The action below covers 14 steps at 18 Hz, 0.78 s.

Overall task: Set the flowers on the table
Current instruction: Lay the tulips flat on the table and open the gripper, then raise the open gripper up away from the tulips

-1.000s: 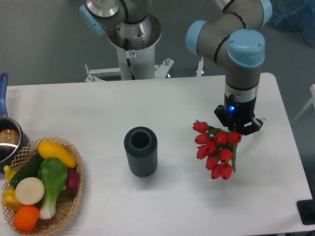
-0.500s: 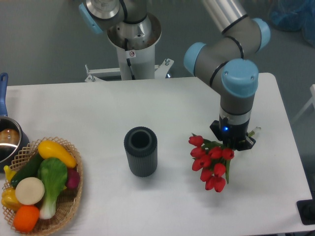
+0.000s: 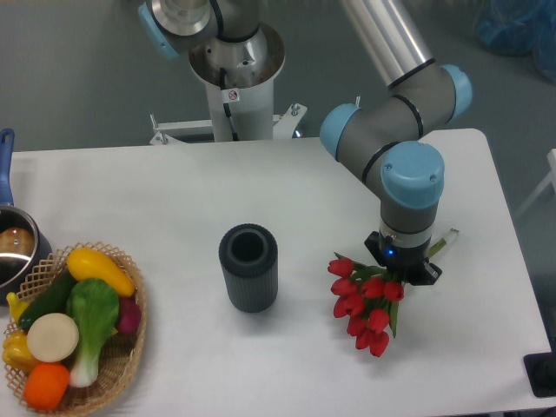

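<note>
Over the last second the gripper (image 3: 401,271) has travelled toward 7 o'clock and dropped lower, carrying the flowers (image 3: 363,303) with it. The red buds now hang closer to the table (image 3: 174,187), at roughly 3 o'clock from the dark cylinder (image 3: 248,267) and well apart from it. Whether the lowest buds already touch the white surface cannot be determined from this view.

The jaws are hidden under the wrist housing. The bunch hangs from that point with a stem end protruding at 2 o'clock, so the pincer is judged to be clamped on the stems.

Task status, as a judgement: the descent phase is nearly complete; release has not occurred. The next action calls for laying the bunch flat, then opening.

Legible markings: a small round red prohibition sticker on the white pedestal (image 3: 234,109) at 12 o'clock; its content is too small to read. No brand names are visible
</note>
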Each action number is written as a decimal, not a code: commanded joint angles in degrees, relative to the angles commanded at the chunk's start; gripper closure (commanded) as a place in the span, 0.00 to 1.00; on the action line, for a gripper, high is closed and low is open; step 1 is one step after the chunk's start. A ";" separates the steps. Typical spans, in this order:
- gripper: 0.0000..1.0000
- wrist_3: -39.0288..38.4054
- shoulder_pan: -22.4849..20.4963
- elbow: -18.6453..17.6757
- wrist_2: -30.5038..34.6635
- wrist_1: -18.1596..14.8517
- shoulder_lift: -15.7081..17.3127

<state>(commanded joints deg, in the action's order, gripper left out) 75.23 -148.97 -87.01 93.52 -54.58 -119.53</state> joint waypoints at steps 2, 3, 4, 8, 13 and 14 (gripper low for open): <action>0.59 0.00 0.00 -0.09 -0.09 0.09 -0.09; 0.52 0.00 0.00 -0.09 -0.09 0.09 -0.09; 0.44 0.09 0.00 -0.09 0.00 0.00 -0.09; 0.02 0.09 -0.09 -0.88 -0.61 0.26 0.35; 0.00 -1.83 -0.26 -1.76 -0.62 0.96 2.19; 0.00 -4.63 -0.61 -1.76 -0.53 0.97 3.15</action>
<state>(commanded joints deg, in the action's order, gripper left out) 70.60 -149.59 -88.77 92.99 -53.61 -116.38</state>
